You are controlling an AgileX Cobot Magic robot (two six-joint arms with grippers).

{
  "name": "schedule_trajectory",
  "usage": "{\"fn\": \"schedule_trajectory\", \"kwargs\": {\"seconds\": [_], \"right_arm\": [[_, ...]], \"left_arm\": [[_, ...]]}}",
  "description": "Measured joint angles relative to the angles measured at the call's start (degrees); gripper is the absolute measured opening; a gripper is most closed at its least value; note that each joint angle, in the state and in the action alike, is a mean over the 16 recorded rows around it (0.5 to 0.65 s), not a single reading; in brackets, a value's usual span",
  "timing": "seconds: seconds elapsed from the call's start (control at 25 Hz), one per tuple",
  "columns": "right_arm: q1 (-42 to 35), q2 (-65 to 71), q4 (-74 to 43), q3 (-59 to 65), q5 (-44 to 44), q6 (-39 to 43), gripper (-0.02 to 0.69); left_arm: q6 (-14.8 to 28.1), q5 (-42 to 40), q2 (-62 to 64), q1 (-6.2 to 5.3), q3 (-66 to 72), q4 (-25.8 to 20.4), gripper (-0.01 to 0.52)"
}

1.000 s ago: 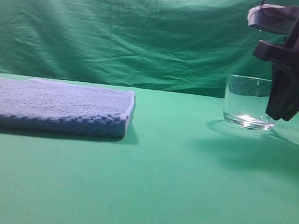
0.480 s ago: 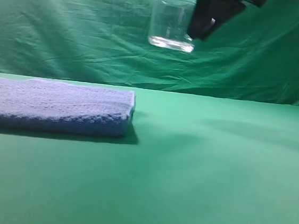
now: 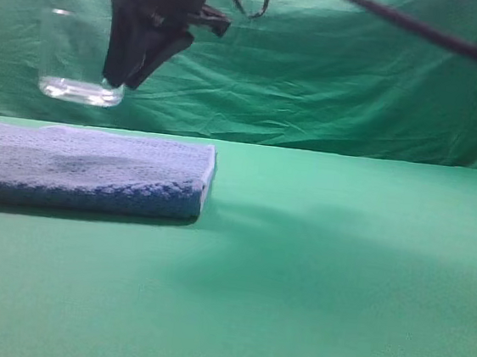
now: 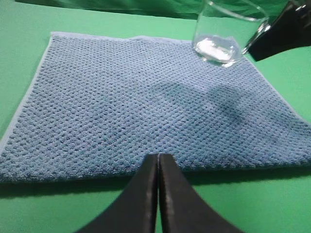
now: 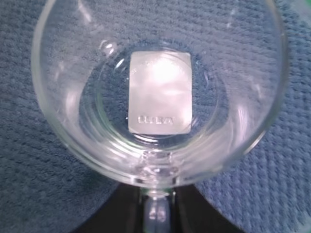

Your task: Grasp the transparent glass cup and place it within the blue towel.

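Note:
The transparent glass cup (image 3: 76,59) hangs in the air above the blue towel (image 3: 86,167), held by my right gripper (image 3: 127,64), which is shut on its handle. In the right wrist view I look down into the cup (image 5: 155,87), with the handle (image 5: 158,211) between the black fingers (image 5: 194,213) and towel (image 5: 272,184) below. In the left wrist view the cup (image 4: 226,34) floats over the towel's (image 4: 121,107) far right part. My left gripper (image 4: 158,160) is shut and empty, at the towel's near edge.
Green cloth covers the table (image 3: 339,274) and hangs as a backdrop (image 3: 360,80). The right arm (image 3: 408,26) stretches across the top of the exterior high view from the right.
My right gripper has lifted the cup off the table at the right and carried it leftward; it is now lower, over the towel. The left gripper is not seen earlier.

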Motion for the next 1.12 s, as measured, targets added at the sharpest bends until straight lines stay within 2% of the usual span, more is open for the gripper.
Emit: {"fn": "schedule_trajectory", "kwargs": {"seconds": [0.28, 0.44, 0.6, 0.76, 0.96, 1.12], "right_arm": [[0.1, 1.1, -0.9, -4.4, 6.5, 0.1, 0.325], [0.0, -0.3, -1.2, -8.3, 12.9, 1.4, 0.350], [0.0, -2.8, -2.1, -12.4, 19.4, 4.8, 0.292], [0.0, -6.4, -3.5, -15.3, 24.1, 9.0, 0.175], [0.0, -12.0, -5.1, -14.4, 25.8, 14.1, 0.036], [0.0, -16.9, -5.4, -9.9, 25.8, 16.6, 0.002]], "left_arm": [[0.0, 0.0, 0.0, 0.00, 0.0, 0.0, 0.000], [-0.1, 0.0, 0.0, 0.00, 0.0, 0.0, 0.000], [-0.1, 0.0, 0.0, 0.00, 0.0, 0.0, 0.000], [-0.1, 0.0, 0.0, 0.00, 0.0, 0.0, 0.000], [-0.1, 0.0, 0.0, 0.00, 0.0, 0.0, 0.000], [-0.1, 0.0, 0.0, 0.00, 0.0, 0.0, 0.000]]}}
